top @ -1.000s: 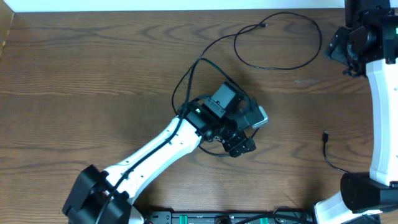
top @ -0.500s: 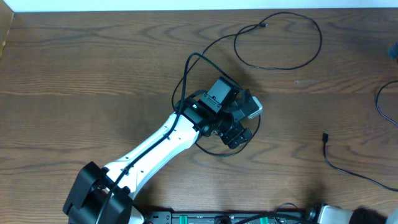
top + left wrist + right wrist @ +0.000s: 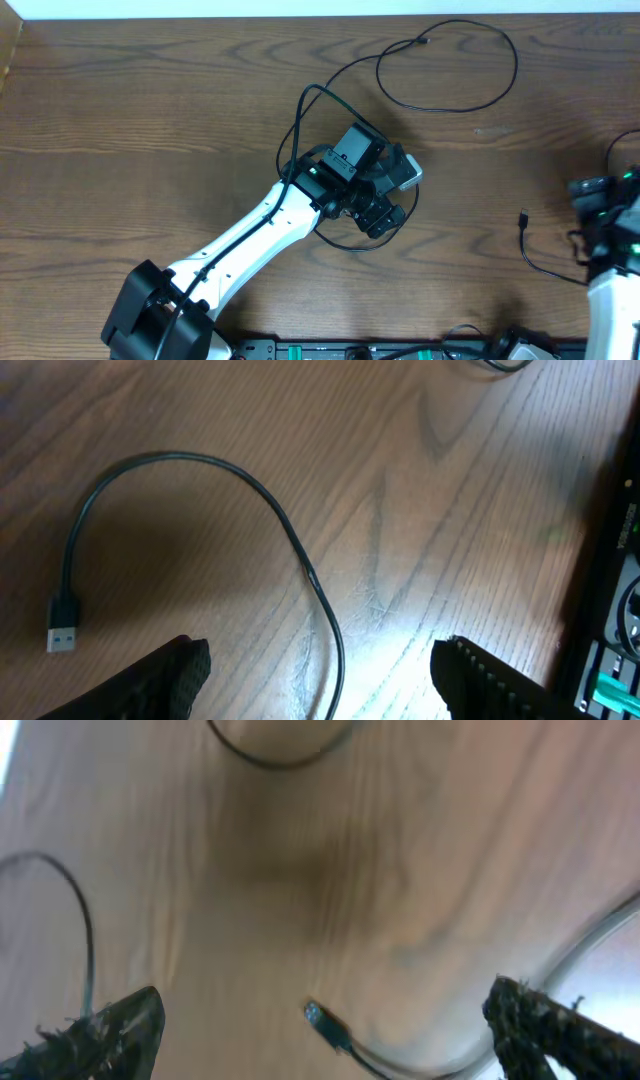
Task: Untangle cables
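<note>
A thin black cable loops across the far side of the table, its small plug end lying at the top. It trails down under my left gripper at the table's middle. In the left wrist view this cable arcs from a USB plug to between my open fingers, touching neither. A second black cable's plug lies at the right, beside my right gripper. The blurred right wrist view has that plug between wide-open fingertips, not held.
A black rail with green parts runs along the near table edge. The table's pale far edge lies just beyond the cable loop. The left arm's white link slants across the near left.
The right arm has left the far right corner and now sits lower at the right edge, near the second plug. The left gripper shifted slightly up, then held still.
</note>
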